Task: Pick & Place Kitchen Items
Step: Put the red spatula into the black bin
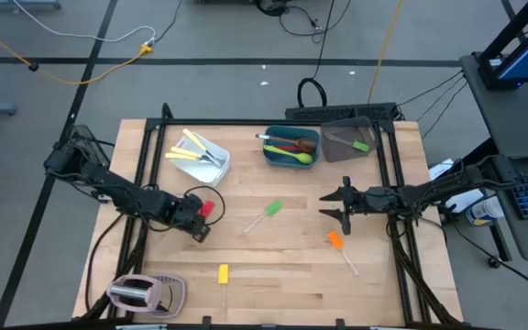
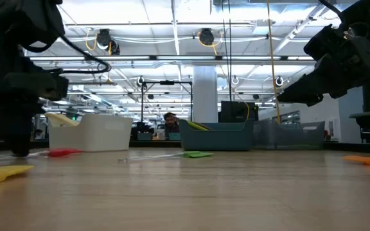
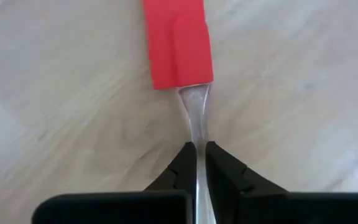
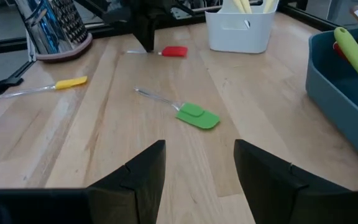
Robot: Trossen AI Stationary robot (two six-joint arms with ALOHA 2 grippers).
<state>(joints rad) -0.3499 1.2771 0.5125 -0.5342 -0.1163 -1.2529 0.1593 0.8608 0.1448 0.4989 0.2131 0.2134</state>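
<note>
One red spatula [image 3: 177, 40] was gripped.
Its slim, slippery clear handle was pinched by the left gripper [image 3: 200, 155] fingers; the right gripper [image 4: 197, 165] was held wide.

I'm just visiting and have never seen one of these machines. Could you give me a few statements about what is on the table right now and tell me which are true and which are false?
1. The left gripper is closed on the clear handle of the red spatula. True.
2. The right gripper holds the green spatula. False: its fingers are open and empty, and that spatula lies on the table apart from it.
3. The white tub holds yellow-handled utensils. True.
4. The box grater stands in the middle of the table. False: it is at a near corner on the left arm's side.
5. The yellow spatula lies in the teal tub. False: it lies on the bare table.
</note>
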